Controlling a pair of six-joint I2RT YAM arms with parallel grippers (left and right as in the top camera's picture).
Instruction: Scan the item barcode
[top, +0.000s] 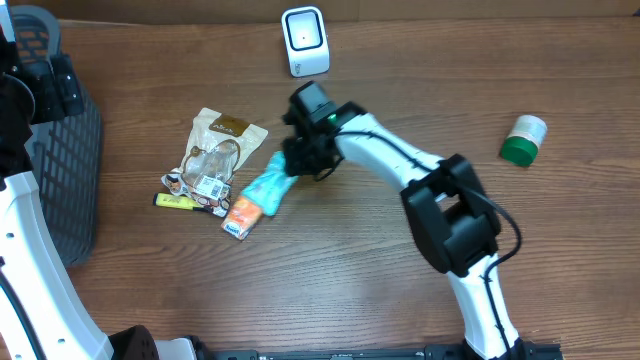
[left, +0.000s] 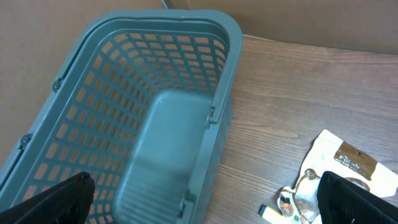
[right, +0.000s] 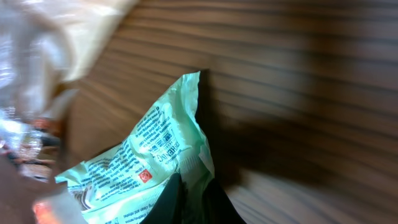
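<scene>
The right gripper is seen low over the middle of the worktop, its jaws shut tight on the upper end of the teal packet. In the right wrist view the packet's crimped edge is pinched between the dark fingers at the bottom of the frame, and small printed text is seen on the packet face. Whether a barcode is on the visible side cannot be told, nor whether the packet is lifted or resting on the wood. The packet's lower end is seen touching an orange packet. Just to the left a clear bag with a brown label is laid flat, and a yellow tube is laid at its lower corner. The white scanner is stood at the far edge of the worktop, apart from the teal packet and beyond the right gripper. A green-capped bottle is laid on its side well off to the right. The left gripper is held with its jaws spread wide and nothing between them; only its two dark fingertips are seen, in the bottom corners of the left wrist view. It is hung above the grey-blue basket at the left edge of the worktop, touching nothing.
</scene>
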